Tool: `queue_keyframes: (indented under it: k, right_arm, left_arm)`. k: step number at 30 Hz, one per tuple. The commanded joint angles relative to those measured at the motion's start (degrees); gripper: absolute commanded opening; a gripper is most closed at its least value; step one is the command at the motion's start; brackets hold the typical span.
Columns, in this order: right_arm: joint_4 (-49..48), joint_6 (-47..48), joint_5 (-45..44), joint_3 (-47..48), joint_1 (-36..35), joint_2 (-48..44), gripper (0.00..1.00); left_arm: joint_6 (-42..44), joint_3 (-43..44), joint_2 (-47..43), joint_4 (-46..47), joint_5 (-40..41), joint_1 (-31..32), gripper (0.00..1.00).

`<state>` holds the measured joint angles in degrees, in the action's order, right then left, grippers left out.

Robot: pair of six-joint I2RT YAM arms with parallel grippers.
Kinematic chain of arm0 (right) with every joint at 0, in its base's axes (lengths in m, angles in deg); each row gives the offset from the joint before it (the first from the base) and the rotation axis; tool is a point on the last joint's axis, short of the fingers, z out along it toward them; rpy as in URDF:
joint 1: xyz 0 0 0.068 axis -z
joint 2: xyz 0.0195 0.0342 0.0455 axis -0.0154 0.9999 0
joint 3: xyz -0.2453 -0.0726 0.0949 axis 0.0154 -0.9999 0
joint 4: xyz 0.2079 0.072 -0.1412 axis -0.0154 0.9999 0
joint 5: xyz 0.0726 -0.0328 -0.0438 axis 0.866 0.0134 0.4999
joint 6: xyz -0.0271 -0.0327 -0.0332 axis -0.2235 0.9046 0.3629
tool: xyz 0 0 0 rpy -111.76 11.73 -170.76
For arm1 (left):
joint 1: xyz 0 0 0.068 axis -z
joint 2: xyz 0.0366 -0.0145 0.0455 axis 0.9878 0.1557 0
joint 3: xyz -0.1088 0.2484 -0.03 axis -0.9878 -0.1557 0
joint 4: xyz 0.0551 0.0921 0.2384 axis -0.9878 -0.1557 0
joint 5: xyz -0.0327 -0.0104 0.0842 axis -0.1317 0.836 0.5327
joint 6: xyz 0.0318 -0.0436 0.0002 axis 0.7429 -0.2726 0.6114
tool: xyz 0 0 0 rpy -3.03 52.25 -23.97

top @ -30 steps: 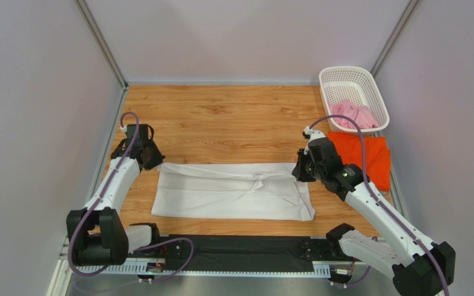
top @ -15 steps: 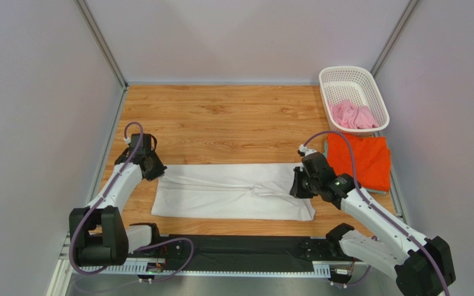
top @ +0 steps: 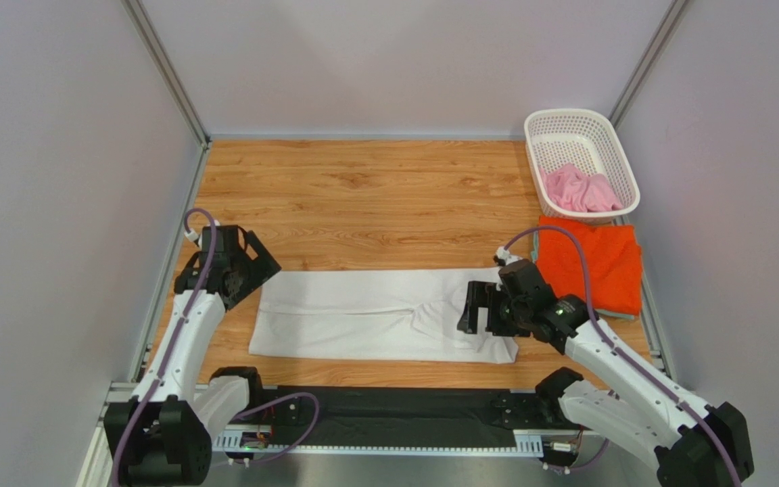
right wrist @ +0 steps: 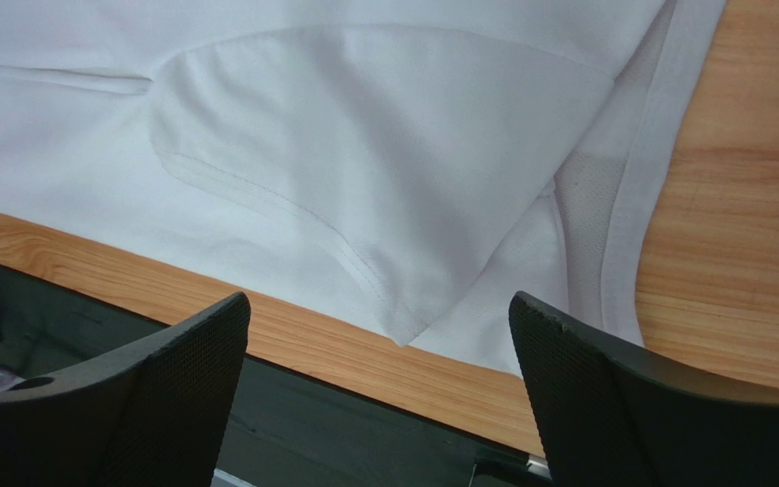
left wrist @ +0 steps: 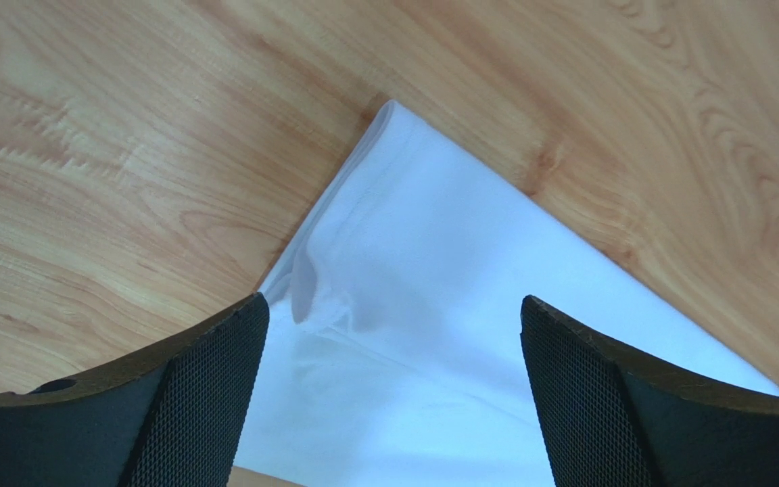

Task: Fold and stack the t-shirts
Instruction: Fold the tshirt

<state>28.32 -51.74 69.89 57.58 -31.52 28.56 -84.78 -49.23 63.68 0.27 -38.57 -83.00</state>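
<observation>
The white t-shirt [top: 383, 315] lies flat as a long folded band across the near part of the wooden table [top: 383, 203]. My left gripper [top: 258, 266] stands open over its far left corner, which shows in the left wrist view as white cloth [left wrist: 444, 335] beneath the left gripper [left wrist: 394, 396], gripped by neither finger. My right gripper [top: 473, 309] is open above the shirt's right end; the sleeve [right wrist: 363, 152] lies free ahead of the right gripper [right wrist: 378, 396]. The orange t-shirt [top: 592, 264] rests folded at the right. The pink t-shirt [top: 582, 190] sits crumpled in the basket.
A white lattice basket [top: 566, 117] stands at the back right corner. The black base rail [top: 394, 416] runs along the table's near edge, just below the white shirt. Grey walls enclose the table on both sides and at the back.
Both grippers were shut on the white shirt's ends and have opened, letting it go. The folded-over layer now lies flat; both arms have drawn back a little toward the near edge.
</observation>
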Motion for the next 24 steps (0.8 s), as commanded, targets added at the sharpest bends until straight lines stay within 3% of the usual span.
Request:
queue_keyframes:
  k: [1,7,14,24]
  right_arm:
    - [0.00,-0.27,2.01,4.85,-0.29,-2.34,1.00]
    - [-2.80,-3.51,5.79,6.88,-0.29,-2.26,1.00]
    - [-5.53,-9.76,5.79,3.54,-0.29,2.92,1.00]
    - [-15.28,-10.29,0.87,-0.33,1.37,15.93,1.00]
  left_arm:
    - [-1.25,3.86,-3.26,-2.31,-3.31,-0.07,1.00]
    - [-0.20,4.57,-2.57,0.93,-14.99,0.46,1.00]
    - [1.91,2.29,4.98,7.70,-17.91,8.89,1.00]
    - [1.38,-2.98,14.31,12.70,-19.76,10.13,1.00]
